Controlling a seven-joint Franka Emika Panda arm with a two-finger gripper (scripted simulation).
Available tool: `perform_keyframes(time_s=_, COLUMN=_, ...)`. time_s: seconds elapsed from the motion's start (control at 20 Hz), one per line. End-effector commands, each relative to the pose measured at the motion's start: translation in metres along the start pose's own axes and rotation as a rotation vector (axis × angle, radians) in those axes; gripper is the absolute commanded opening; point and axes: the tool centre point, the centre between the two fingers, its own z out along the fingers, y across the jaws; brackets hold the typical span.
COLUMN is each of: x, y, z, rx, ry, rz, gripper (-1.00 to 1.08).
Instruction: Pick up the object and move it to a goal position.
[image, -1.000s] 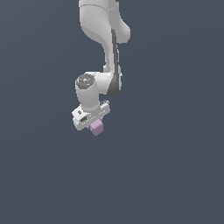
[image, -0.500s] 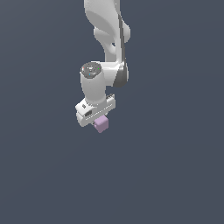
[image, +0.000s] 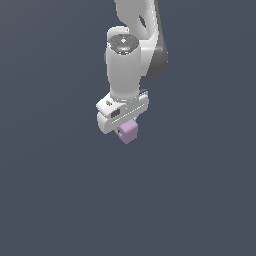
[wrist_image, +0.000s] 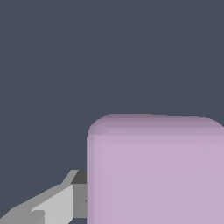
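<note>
The cube (image: 128, 132) is small, pale lilac-purple, with plain matte faces and softly rounded edges. In the exterior view it sits directly under the white hand (image: 125, 131) and touches its underside, and it is much narrower than the hand body. Nothing is visible below the cube except the flat dark grey-blue background, so it hangs in the air with the hand.

In the wrist view the cube (wrist_image: 155, 170) fills a large part of the picture, and one grey finger (wrist_image: 57, 203) presses against its side. The other finger is not visible. The hand appears to be closed on the cube.

Above the hand, the white arm (image: 125, 65) rises almost vertically and leaves the picture at the upper edge.
</note>
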Motion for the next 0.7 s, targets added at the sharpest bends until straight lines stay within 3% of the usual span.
perform_keyframes(time_s=0.0, x=0.013, y=-0.01, z=-0.027, rx=0.0, ry=0.0, rz=0.0, gripper=-1.0)
perform_keyframes(time_s=0.65, x=0.077, y=-0.052, z=-0.148, rx=0.001, ry=0.0, rz=0.0, gripper=-1.0)
